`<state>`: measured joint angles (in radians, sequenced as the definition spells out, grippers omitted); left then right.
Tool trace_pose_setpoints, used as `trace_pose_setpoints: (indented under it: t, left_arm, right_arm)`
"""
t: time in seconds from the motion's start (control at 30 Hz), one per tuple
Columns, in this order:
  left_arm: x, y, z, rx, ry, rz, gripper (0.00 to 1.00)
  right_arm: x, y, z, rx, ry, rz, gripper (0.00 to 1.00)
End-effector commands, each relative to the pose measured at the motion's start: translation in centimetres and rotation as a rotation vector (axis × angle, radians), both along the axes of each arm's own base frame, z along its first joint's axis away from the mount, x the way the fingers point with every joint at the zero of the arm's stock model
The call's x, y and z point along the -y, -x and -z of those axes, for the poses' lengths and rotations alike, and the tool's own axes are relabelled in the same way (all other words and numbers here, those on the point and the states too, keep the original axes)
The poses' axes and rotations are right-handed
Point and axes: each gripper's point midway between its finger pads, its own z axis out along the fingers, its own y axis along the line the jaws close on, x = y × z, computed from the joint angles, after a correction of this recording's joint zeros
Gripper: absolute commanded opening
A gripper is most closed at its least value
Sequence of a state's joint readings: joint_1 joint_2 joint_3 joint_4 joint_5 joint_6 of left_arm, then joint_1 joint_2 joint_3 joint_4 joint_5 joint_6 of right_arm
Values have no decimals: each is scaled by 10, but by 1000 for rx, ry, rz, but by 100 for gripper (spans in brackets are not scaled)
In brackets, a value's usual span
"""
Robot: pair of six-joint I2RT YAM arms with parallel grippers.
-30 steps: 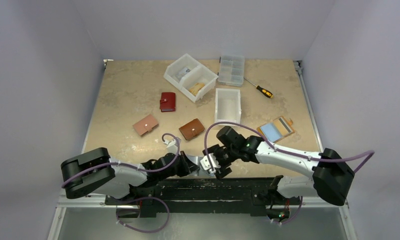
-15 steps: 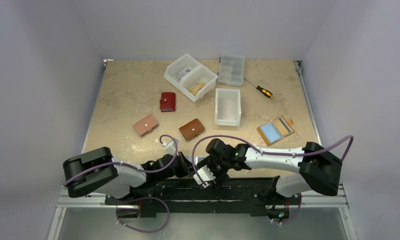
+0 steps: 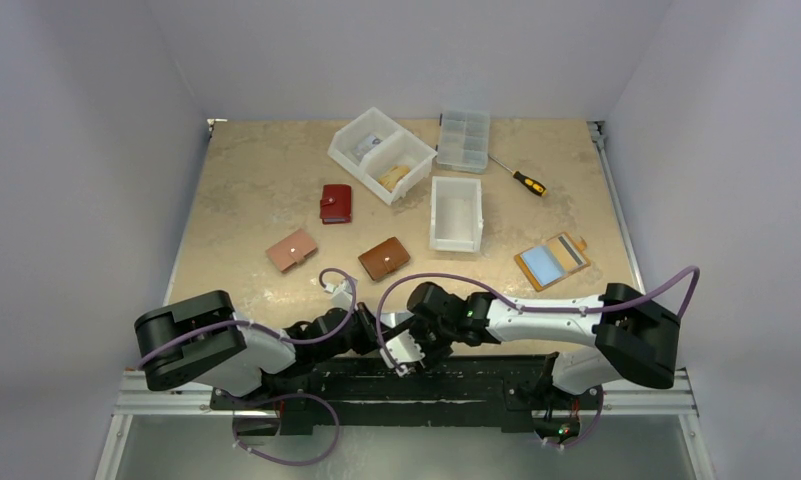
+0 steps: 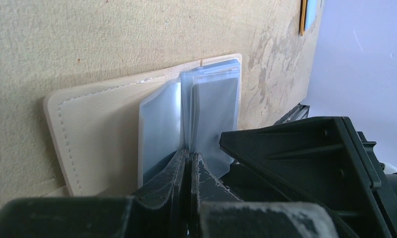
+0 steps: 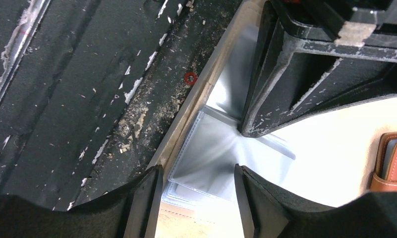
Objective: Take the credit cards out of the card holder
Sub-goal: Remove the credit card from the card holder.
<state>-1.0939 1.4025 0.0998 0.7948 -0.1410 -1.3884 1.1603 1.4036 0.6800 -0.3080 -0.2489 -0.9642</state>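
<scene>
Holder [image 4: 102, 134] at near edge of table [image 3: 246, 190].

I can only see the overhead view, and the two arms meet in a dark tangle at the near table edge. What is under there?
Observer: The left wrist view shows an open cream stitched card holder lying on the table, with clear plastic sleeves inside.
Operator: Is anything gripping it?
Observer: Yes, the left pincer is shut on the near edge of the sleeves.
Operator: And the other one?
Observer: The right pincer is open, one finger on each side of a sleeve.
</scene>
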Motion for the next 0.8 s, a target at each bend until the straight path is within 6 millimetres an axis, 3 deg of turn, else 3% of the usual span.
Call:
trace_pose_setpoints:
  t: [0.0,0.17,0.77]
  left_arm:
    - [5,-2,-11,11,58,-5,0]
    - [3,-3,-7,12,33,-6,0]
    - [4,-3,0,30,-39,24,2]
  right_arm:
    - [-16,-11,-19,41,-70,44,60]
    - [-18,-13,-26,40,-84,55,55]
    - [-20,-16,-42,31,-118,80,51]
